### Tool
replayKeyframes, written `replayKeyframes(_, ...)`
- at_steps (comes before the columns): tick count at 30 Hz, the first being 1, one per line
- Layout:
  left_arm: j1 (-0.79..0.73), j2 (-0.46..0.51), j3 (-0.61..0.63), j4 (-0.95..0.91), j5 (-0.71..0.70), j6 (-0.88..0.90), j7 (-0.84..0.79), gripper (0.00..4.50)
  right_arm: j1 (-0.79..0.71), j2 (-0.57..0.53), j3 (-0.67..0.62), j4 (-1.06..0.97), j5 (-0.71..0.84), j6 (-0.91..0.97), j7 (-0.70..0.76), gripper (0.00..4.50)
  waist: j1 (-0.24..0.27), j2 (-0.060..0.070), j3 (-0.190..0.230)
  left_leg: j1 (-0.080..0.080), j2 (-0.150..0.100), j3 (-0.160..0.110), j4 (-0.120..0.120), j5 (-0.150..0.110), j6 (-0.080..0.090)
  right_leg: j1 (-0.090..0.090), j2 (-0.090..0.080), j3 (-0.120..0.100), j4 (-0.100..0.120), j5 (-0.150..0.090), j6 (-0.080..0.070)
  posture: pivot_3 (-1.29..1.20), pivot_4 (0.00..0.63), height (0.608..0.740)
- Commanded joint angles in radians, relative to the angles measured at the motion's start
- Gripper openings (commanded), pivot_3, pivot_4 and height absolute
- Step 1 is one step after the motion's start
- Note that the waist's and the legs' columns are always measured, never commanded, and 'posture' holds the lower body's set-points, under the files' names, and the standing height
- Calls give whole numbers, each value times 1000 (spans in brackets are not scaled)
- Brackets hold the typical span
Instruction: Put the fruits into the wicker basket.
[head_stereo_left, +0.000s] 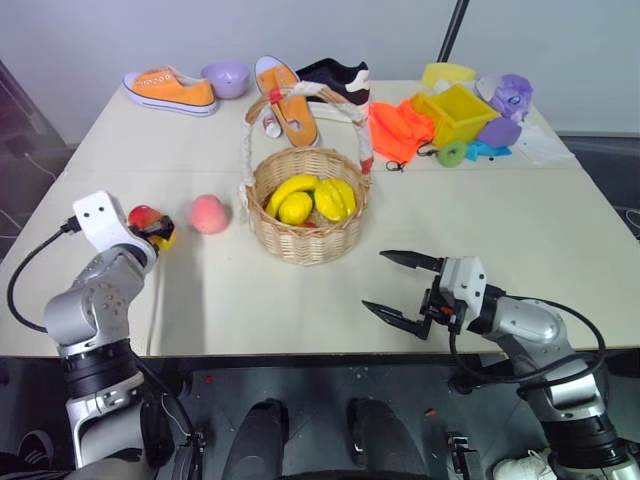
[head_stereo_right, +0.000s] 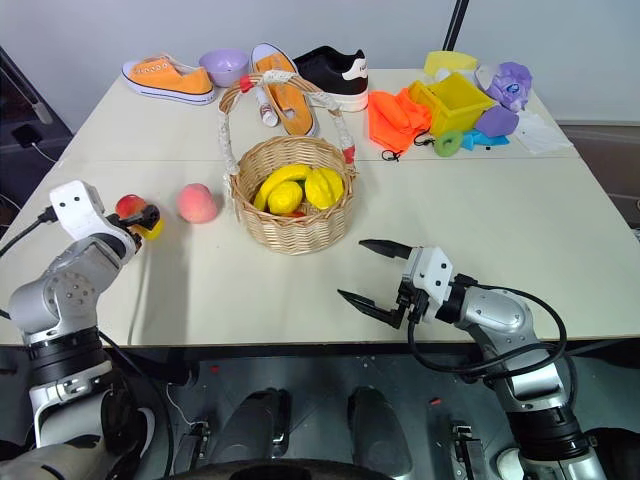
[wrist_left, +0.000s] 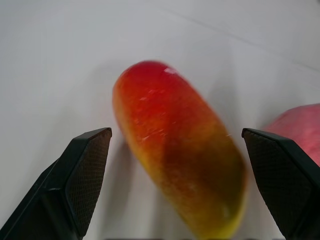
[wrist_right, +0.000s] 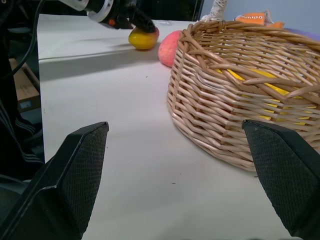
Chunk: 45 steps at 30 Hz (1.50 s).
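The left gripper (wrist_left: 175, 185) is spread wide around the mango (wrist_left: 180, 150), which lies on the table (head_stereo_left: 480, 240) just beside the peach (head_stereo_left: 209, 213), left of the wicker basket (head_stereo_left: 306, 205). The fingers should be closed across the mango's narrow width. Its long axis is seen running obliquely between the fingers, red end away. The right gripper (head_stereo_left: 400, 285) is held wide and empty.

Robot test lab — white table (head_stereo_left: 560, 250) of toys, bare grey wall (head_stereo_left: 100, 30)

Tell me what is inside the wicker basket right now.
The wicker basket holds yellow toy fruits. A bit of red shows beneath them; the basket's bottom is covered.
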Motion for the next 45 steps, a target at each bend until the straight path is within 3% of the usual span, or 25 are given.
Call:
replayKeyframes(1,-33,10,-14,1,26,-28,-2,4500,-7,3,-7,-25,4,-14,-3,4456,1,0,0,0,0,0,0,0,0,0,0,0,0,0,0,0,150,740)
replayKeyframes(18,-66,-20,-58,103,104,-128,-13,4500,-2,20,-5,-4,-19,-40,-17,4456,1,0,0,0,0,0,0,0,0,0,0,0,0,0,0,0,150,740)
replayKeyframes(22,-60,-27,-66,98,104,-124,-22,2812,-7,19,-7,8,-22,-46,-15,4500,1,0,0,0,0,0,0,0,0,0,0,0,0,0,0,0,150,740)
replayKeyframes(33,-19,-27,-27,22,131,-171,10,2812,-15,22,1,20,-34,-59,-17,4500,0,0,0,0,0,0,0,0,0,0,0,0,1,0,1,0,150,740)
replayKeyframes(38,83,78,-3,-147,80,-153,-129,2812,-19,30,-32,16,5,-29,-45,4500,-3,-1,0,0,1,0,-1,0,0,-1,0,0,1,0,0,0,150,740)
replayKeyframes(45,232,190,81,-362,-191,-171,-498,2812,-89,95,-109,54,62,7,-153,4500,3,-2,0,0,2,0,0,0,0,0,-2,0,0,-2,-4,0,150,740)
